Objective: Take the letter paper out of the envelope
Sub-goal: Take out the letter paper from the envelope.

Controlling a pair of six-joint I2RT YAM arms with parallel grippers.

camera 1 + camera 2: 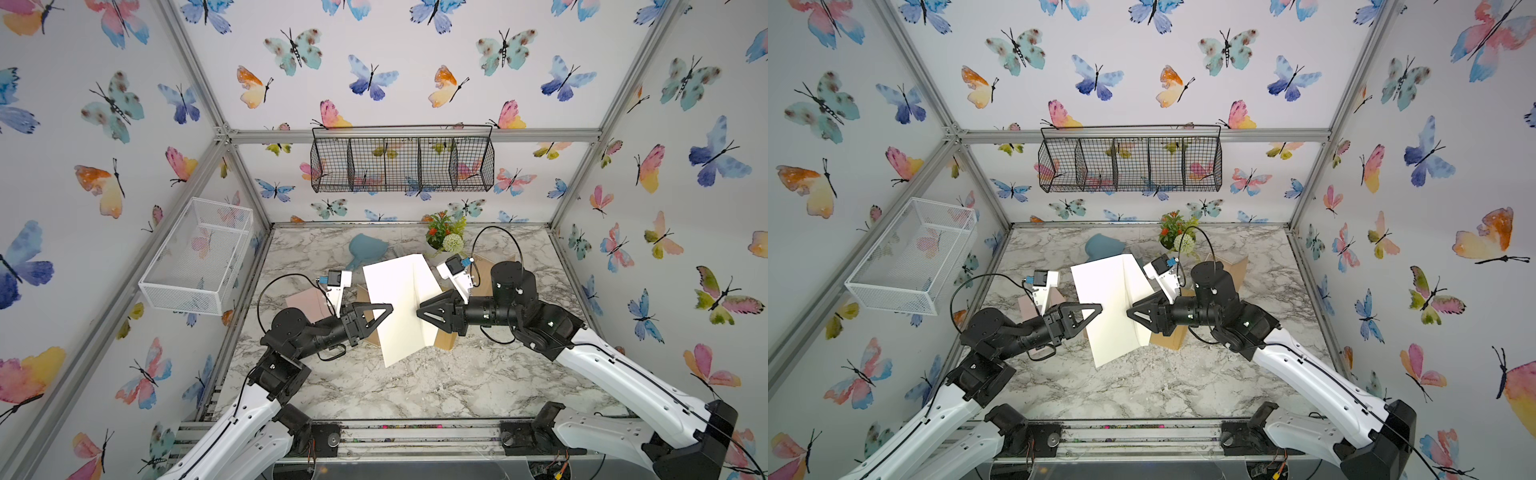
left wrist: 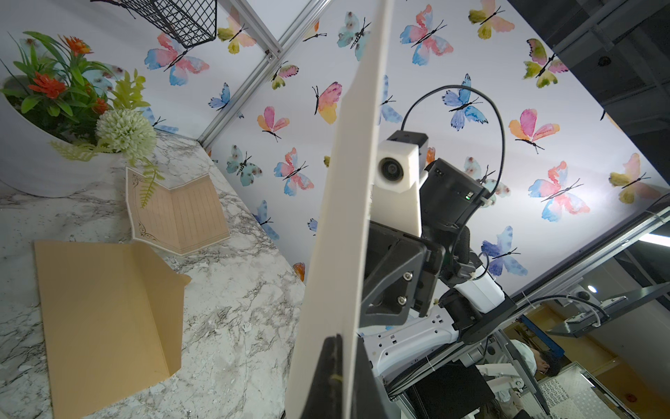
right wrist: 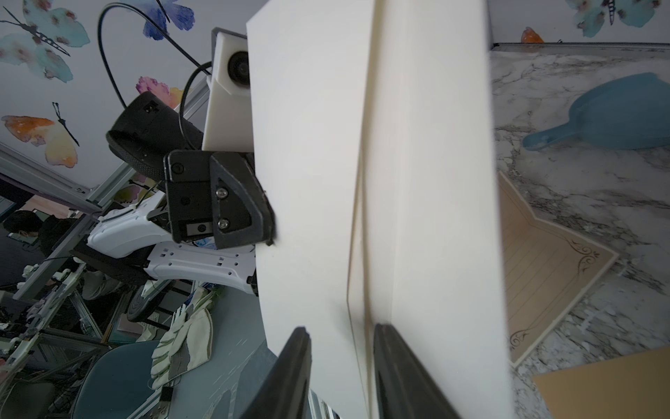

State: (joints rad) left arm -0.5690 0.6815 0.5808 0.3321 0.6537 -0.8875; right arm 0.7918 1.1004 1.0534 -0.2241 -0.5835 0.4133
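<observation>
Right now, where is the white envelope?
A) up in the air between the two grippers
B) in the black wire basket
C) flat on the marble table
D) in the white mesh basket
A: in a top view the white envelope hangs above the marble table, one edge pinched in the left gripper, with the right gripper meeting it from the other side.

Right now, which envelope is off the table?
The white envelope: it is up in the air, its edge pinched by the left claw. The brown envelope and pink envelope lie on the marble table.
</observation>
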